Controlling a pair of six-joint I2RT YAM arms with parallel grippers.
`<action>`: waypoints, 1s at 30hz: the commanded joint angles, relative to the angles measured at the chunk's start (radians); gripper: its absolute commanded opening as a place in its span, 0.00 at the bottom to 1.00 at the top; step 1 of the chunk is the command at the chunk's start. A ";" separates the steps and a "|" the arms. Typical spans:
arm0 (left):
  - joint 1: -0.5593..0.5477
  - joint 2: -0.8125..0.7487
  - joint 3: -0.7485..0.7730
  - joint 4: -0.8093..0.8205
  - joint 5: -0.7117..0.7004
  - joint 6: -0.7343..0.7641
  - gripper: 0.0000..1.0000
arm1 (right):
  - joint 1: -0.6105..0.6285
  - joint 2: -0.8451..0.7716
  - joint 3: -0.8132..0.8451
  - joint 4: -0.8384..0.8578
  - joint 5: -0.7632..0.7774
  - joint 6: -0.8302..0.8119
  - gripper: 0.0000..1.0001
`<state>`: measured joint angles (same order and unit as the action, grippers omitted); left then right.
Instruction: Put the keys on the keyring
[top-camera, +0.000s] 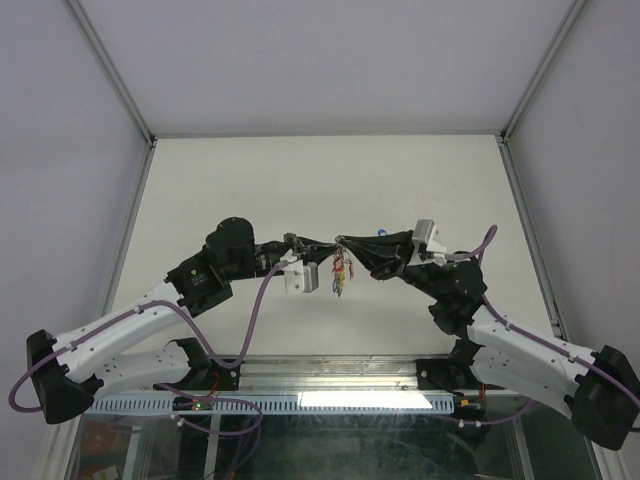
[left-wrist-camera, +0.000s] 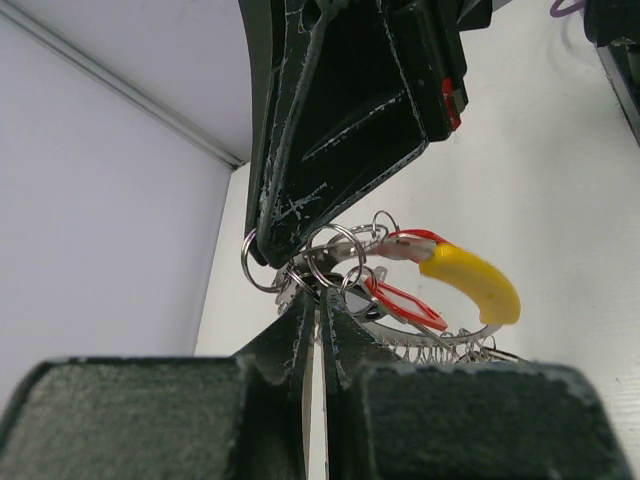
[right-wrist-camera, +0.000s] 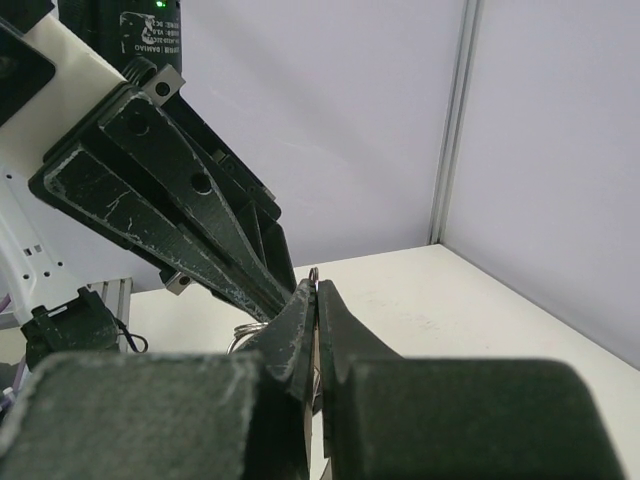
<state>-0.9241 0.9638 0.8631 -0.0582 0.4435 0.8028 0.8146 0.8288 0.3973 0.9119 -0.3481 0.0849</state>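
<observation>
Centre of top view, above the surface: left gripper and right gripper both pinched shut, tip to tip. Left seems to clamp the keyring; keys dangle beneath. Judgement: hold left steady, work right slowly, avoid tugging.

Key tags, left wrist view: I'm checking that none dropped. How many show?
3: a yellow tag at the right, a red tag just left of it, and a second red tag edging its top. More may be hidden.

White print on the left arm's housing is unreadable.
</observation>
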 joint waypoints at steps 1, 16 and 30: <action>-0.026 0.014 0.045 0.028 -0.008 -0.029 0.00 | 0.011 0.021 0.024 0.168 0.074 0.000 0.00; -0.039 -0.031 0.016 0.082 -0.178 -0.045 0.00 | 0.028 -0.028 0.030 -0.007 0.074 -0.084 0.00; -0.039 -0.065 -0.012 0.139 -0.203 -0.063 0.22 | 0.029 -0.063 0.033 -0.092 0.092 -0.107 0.00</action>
<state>-0.9562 0.9333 0.8593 0.0193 0.2741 0.7666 0.8368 0.8021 0.3973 0.7975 -0.2932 0.0048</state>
